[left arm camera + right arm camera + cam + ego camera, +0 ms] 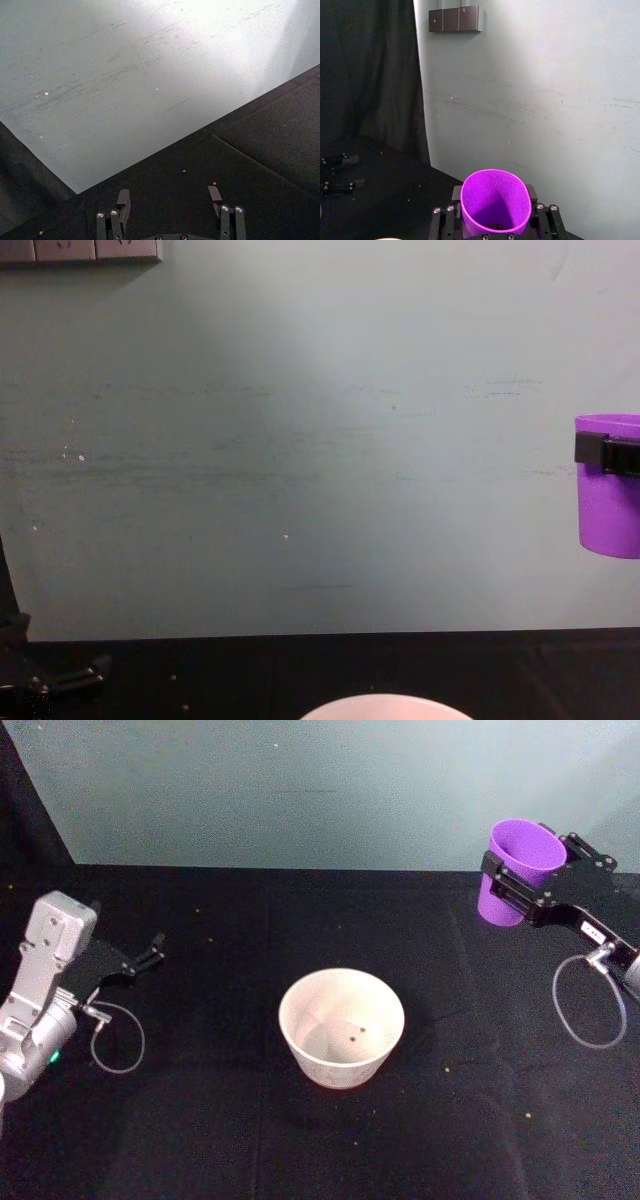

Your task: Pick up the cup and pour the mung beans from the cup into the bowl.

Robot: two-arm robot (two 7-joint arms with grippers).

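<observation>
The right tool (pixel 520 892), clamped around the cup (pixel 525 845), holds it upright above the bench (pixel 200 1140) at two o'clock from the bowl (pixel 345 1072), which we read as preventing spillage before pouring; the left tool (pixel 152 952) idles open at nine o'clock.

Right gripper (pixel 517 885) raised, fingers (pixel 508 892) clamped; left gripper (pixel 152 952) low, fingers (pixel 123 198) apart

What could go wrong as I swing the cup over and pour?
1. The cup hangs high and well to the right of the bowl. A pour from that height may scatter, and stray beans dot the table.
2. The right claw clamps the cup near its rim, so the cup might slip when tilted.
</observation>
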